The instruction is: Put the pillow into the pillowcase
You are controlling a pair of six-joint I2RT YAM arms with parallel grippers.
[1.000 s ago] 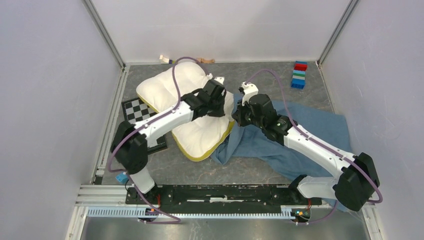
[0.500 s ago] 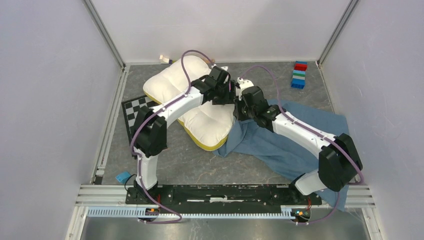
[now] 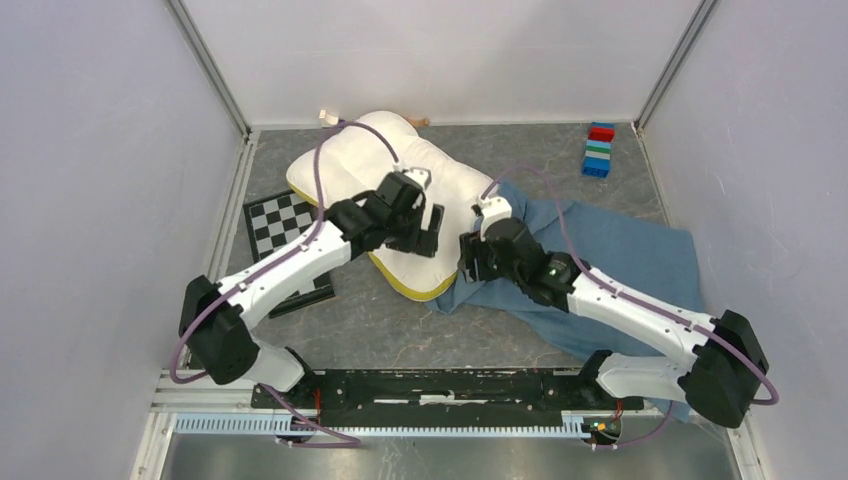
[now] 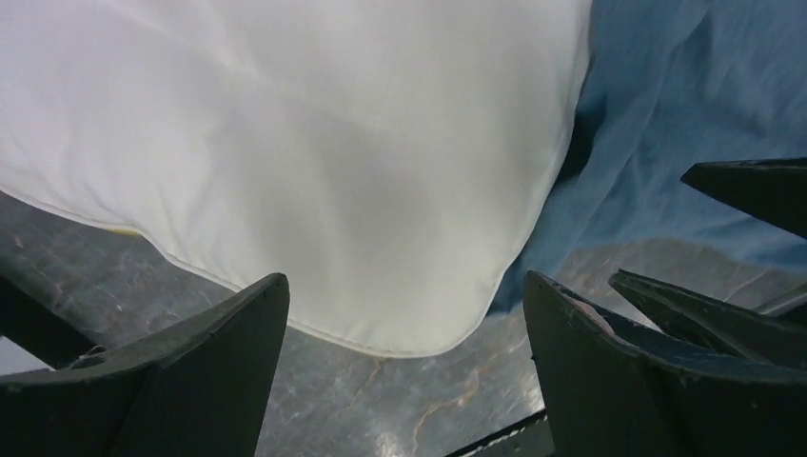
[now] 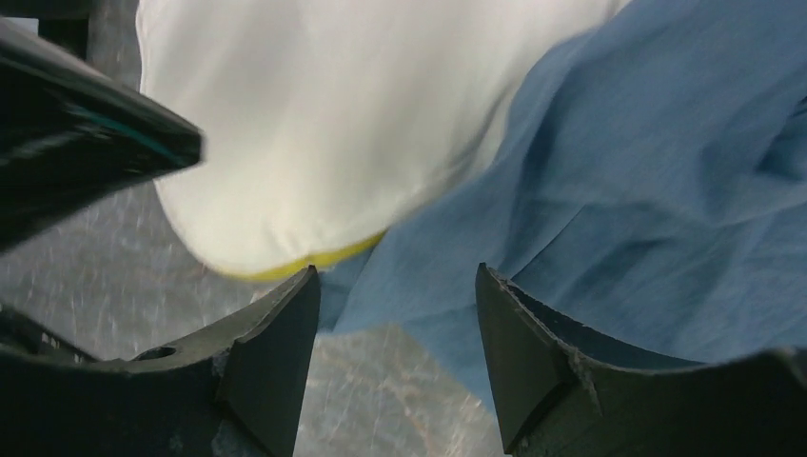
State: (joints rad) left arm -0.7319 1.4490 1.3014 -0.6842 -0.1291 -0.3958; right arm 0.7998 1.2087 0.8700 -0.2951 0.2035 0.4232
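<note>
The cream-white pillow [image 3: 385, 170] with its yellow edge lies flat at the back left of the grey floor. Its near right corner rests against the rumpled dusty-blue pillowcase [image 3: 620, 250], which spreads out to the right. My left gripper [image 3: 432, 232] hovers open just above that corner, and the left wrist view shows the pillow [image 4: 333, 162] and floor between its fingers [image 4: 238, 362]. My right gripper [image 3: 468, 262] is open over the pillowcase's left edge. In its wrist view the pillowcase [image 5: 647, 171] and the pillow [image 5: 333, 114] lie beyond its empty gripper [image 5: 395, 271].
A small checkerboard [image 3: 275, 225] lies left of the pillow, partly under the left arm. A stack of coloured blocks [image 3: 598, 150] stands at the back right. Small objects [image 3: 328, 118] sit at the back wall. Pale walls close in on three sides.
Both grippers were shut and are now open. They pushed toward the back, then drew back toward the near side. The pillow now lies flatter and further back.
</note>
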